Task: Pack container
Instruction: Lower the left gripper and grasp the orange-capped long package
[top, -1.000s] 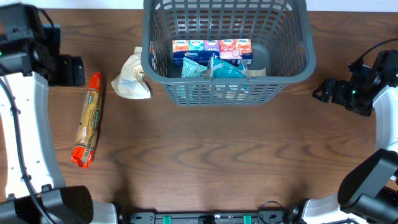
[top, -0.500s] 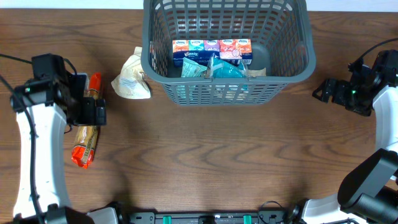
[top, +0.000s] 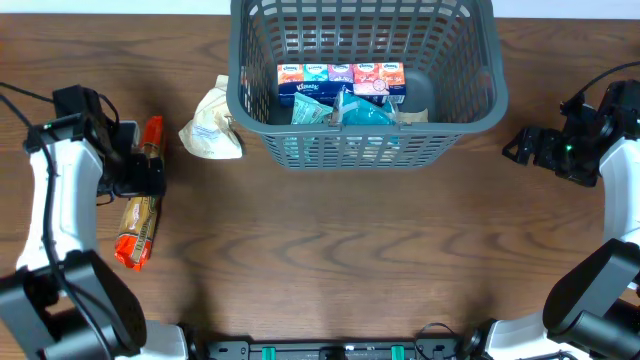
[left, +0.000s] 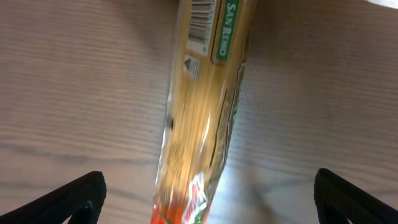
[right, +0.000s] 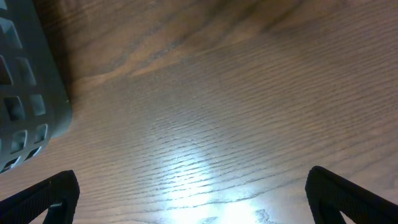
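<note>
Hovering over the spaghetti pack (top: 137, 225) at the left of the frame, the left end effector (top: 140, 178) stands wide apart; next, I think, it must lower and close. The basket (top: 360, 148) sits upper centre.

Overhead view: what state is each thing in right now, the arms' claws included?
container, upright, partly filled.
tissue packs, inside the container, in a row.
spaghetti packet, lying on the table, not gripped.
beige bag, on the table, beside the container.
left gripper, open, over the spaghetti packet.
right gripper, open, empty.
</note>
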